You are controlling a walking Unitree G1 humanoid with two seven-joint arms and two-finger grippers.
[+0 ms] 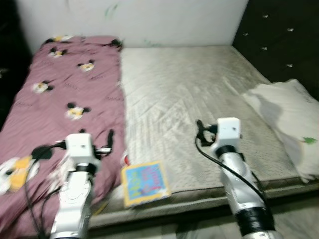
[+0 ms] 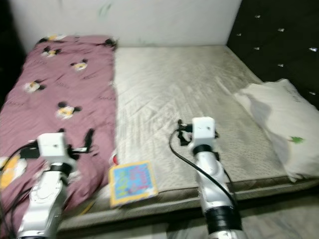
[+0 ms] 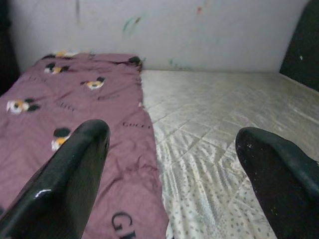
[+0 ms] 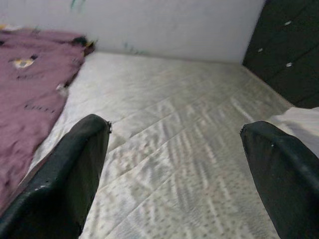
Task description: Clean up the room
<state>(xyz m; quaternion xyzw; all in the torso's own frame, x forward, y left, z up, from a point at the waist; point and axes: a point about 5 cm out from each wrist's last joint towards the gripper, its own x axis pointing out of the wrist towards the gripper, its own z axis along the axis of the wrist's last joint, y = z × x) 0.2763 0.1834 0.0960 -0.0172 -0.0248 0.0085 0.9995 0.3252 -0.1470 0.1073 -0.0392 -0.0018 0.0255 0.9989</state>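
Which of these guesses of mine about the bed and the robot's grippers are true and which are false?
1. A colourful book lies near the front edge of the mattress. True.
2. The maroon blanket covers the whole mattress. False: it lies on the robot's left part of the bed, and the rest of the mattress is bare.
3. A white pillow lies on the robot's right side of the bed. True.
4. The right gripper is holding the book. False: its fingers are apart with nothing between them, above bare mattress.
5. The left gripper is open. True.
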